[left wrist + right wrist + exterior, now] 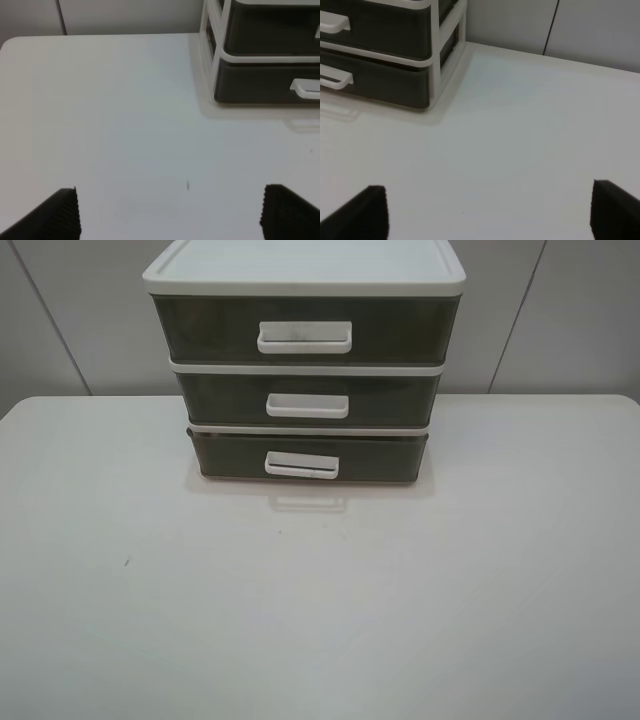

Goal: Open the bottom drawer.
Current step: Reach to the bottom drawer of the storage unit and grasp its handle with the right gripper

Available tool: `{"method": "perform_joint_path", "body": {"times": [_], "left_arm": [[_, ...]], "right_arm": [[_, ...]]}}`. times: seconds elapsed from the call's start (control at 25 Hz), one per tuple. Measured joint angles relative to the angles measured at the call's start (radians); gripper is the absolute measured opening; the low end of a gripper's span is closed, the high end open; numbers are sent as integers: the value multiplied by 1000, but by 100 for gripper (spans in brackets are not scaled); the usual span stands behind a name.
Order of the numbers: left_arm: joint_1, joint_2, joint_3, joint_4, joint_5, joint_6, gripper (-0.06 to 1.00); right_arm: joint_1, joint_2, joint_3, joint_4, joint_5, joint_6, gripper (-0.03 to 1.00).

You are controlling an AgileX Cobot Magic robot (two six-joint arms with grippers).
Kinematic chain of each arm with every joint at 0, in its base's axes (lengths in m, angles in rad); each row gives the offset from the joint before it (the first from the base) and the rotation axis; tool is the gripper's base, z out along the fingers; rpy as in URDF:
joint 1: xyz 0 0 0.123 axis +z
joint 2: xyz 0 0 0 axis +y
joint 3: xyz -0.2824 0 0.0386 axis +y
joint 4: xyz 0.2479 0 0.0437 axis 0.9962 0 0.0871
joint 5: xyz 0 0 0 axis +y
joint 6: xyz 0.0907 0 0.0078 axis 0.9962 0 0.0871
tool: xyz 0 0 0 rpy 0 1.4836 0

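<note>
The bottom drawer (380, 456) is smoky grey-brown, closed, at the lowest tier of a white-framed three-drawer unit (305, 270) at the table's back centre. Its white loop handle (301, 466) faces the front. The drawer also shows in the left wrist view (255, 85) and in the right wrist view (380, 82). My left gripper (170, 215) is open and empty over bare table, well short of the unit. My right gripper (490, 212) is open and empty, also well short of the unit. Neither arm shows in the exterior high view.
The unit stands on a white table (320, 610). Two identical closed drawers, the middle drawer (390, 398) and the top drawer (400, 330), sit above the bottom one. A grey panelled wall (560, 320) runs behind the table. A small dark speck (126, 562) marks the tabletop.
</note>
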Motion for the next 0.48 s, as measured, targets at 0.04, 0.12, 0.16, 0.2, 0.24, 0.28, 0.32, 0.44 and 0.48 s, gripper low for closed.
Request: {"method": "perform_joint_path", "body": {"times": [0.04, 0.12, 0.16, 0.2, 0.24, 0.28, 0.32, 0.44, 0.48], "left_arm": [[0, 0, 0, 0, 0, 0, 74], [0, 0, 0, 0, 0, 0, 74], [0, 0, 0, 0, 0, 0, 74], [0, 0, 0, 0, 0, 0, 74], [0, 0, 0, 0, 0, 0, 74], [0, 0, 0, 0, 0, 0, 74], [0, 0, 0, 0, 0, 0, 74], [0, 0, 0, 0, 0, 0, 74], [0, 0, 0, 0, 0, 0, 74]], "right_arm": [[0, 0, 0, 0, 0, 0, 80], [0, 0, 0, 0, 0, 0, 80], [0, 0, 0, 0, 0, 0, 80], [0, 0, 0, 0, 0, 0, 80], [0, 0, 0, 0, 0, 0, 80], [0, 0, 0, 0, 0, 0, 80], [0, 0, 0, 0, 0, 0, 80], [0, 0, 0, 0, 0, 0, 80], [0, 0, 0, 0, 0, 0, 80]]}}
